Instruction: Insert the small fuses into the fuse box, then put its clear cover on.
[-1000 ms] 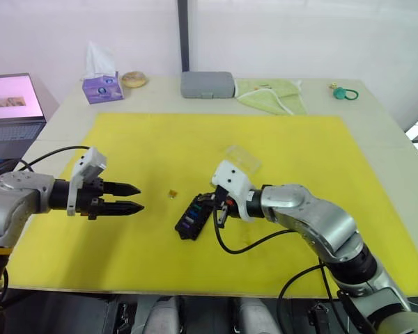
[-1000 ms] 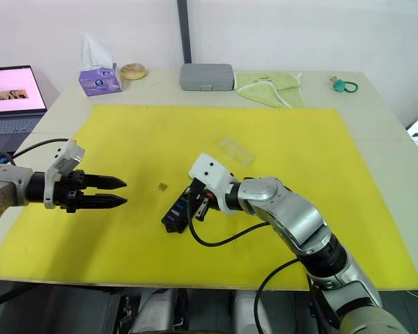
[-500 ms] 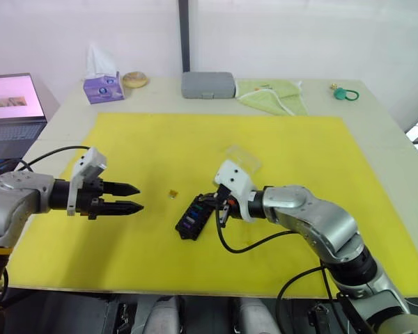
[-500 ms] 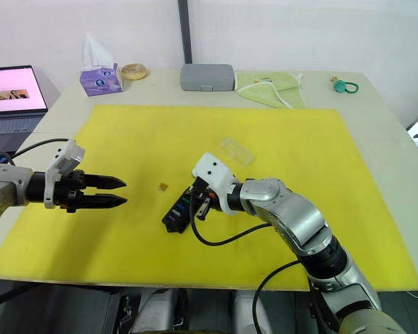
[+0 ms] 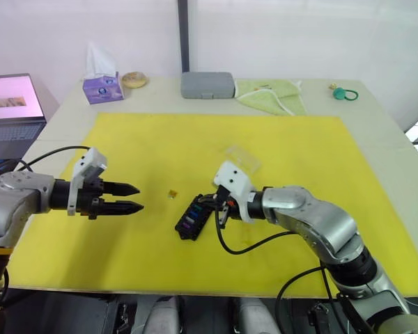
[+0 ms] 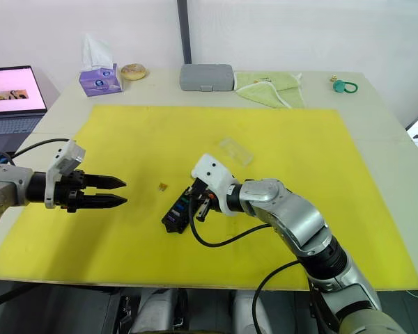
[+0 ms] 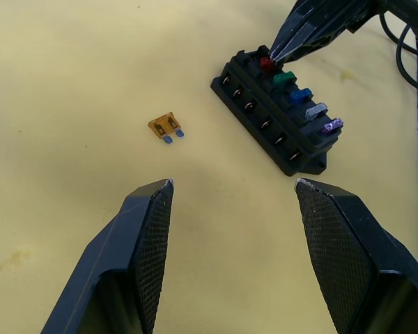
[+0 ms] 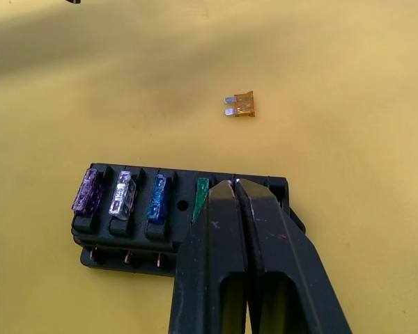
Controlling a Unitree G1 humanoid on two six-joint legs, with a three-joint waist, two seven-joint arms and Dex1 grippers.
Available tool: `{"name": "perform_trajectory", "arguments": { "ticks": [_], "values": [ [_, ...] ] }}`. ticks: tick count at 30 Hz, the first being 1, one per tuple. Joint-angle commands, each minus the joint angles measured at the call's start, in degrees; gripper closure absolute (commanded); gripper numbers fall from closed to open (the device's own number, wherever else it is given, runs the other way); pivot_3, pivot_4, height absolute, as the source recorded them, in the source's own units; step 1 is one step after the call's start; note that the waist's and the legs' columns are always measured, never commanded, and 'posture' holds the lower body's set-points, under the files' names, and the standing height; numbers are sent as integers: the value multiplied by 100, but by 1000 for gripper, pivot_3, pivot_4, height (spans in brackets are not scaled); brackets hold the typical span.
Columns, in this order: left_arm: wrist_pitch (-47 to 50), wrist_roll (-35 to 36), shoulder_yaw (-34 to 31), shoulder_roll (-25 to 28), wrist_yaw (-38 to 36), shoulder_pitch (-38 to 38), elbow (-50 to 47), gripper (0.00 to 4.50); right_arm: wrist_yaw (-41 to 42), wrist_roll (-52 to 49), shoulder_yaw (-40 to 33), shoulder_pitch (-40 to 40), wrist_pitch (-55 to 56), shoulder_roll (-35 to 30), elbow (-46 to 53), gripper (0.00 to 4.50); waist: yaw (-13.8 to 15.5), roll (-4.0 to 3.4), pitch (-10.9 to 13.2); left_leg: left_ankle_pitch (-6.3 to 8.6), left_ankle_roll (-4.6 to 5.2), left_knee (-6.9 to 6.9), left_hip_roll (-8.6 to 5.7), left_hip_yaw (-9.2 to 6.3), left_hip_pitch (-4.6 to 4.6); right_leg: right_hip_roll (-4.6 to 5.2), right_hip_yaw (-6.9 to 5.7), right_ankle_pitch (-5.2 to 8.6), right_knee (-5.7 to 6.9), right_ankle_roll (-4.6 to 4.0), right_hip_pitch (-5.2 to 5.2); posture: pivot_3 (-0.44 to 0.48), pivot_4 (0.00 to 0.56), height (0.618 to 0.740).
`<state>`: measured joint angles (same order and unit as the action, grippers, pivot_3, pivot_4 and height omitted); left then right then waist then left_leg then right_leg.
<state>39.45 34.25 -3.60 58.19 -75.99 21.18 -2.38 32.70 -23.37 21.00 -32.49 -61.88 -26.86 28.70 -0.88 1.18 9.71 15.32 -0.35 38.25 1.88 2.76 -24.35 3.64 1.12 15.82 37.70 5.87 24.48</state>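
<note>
- Right gripper (image 8: 231, 202), fingers pressed together, bears on the red fuse (image 7: 267, 63) in the black slotted plastic fuse box (image 7: 275, 111), mid-mat.
- Left gripper (image 7: 233, 195) spread, empty.
- Next, likely: fetch the orange fuse (image 7: 165, 127) beside the box; clear plastic cover (image 6: 235, 150) waits behind.

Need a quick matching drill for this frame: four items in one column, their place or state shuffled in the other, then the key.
Items:
1. orange fuse
2. purple fuse
3. clear cover
4. left gripper

States:
A. open, holding nothing
B. seated in the fuse box
C. lying loose on the yellow mat
D. lying on the mat behind the right gripper

Pairs: 1-C, 2-B, 3-D, 4-A
</note>
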Motion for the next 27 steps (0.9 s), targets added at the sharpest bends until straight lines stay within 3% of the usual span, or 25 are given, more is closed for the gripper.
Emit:
{"name": "perform_trajectory", "arguments": {
  "ticks": [1, 14, 19, 22, 26, 27],
  "values": [
    [-84, -15, -117, 16, -6, 53, -85, 1572, 8, 4, 204, 121, -213, -21, -87, 4432, -1, 1, -1, 0, 0, 0, 0, 0, 0, 0, 0, 0, 0, 0, 0, 0, 150, 737],
    [-86, -9, -142, 10, 17, 13, -67, 1572, 5, -67, 56, 162, -243, 9, -112, 4432, 0, 5, -6, 0, 0, 0, 0, 0, 5, 0, 0, 0, 2, 0, -3, 0, 150, 737],
    [-101, -56, -156, 30, 1, 98, 202, 1572, 327, -460, -739, -2, 578, 212, 255, 4432, -7, 5, -6, 0, 0, 0, 0, 0, 4, 0, 0, 0, 1, 0, -3, 0, 150, 737],
    [-70, -71, -250, -28, 71, 453, 837, 1572, 287, -1127, -1773, -350, 397, 371, 280, 4432, 1, 5, -5, -1, -1, 1, 1, -1, 4, -2, 0, 0, 8, 0, -1, 0, 150, 737],
    [-203, -213, -311, -7, 56, 669, 1580, 1572, 396, -1535, -2522, -91, 60, -199, 279, 4432, 35, 9, -7, -3, -6, 2, -2, -1, 3, 1, -4, 0, 8, 0, -5, 0, 150, 737],
    [-327, -304, -350, -17, 90, 668, 1879, 1320, 430, -1261, -2600, 219, 266, -559, 179, 4485, 37, 10, -8, -3, -5, 1, -3, -1, 3, 2, -4, 0, 4, 0, -7, 0, 150, 737]
  ]
}}
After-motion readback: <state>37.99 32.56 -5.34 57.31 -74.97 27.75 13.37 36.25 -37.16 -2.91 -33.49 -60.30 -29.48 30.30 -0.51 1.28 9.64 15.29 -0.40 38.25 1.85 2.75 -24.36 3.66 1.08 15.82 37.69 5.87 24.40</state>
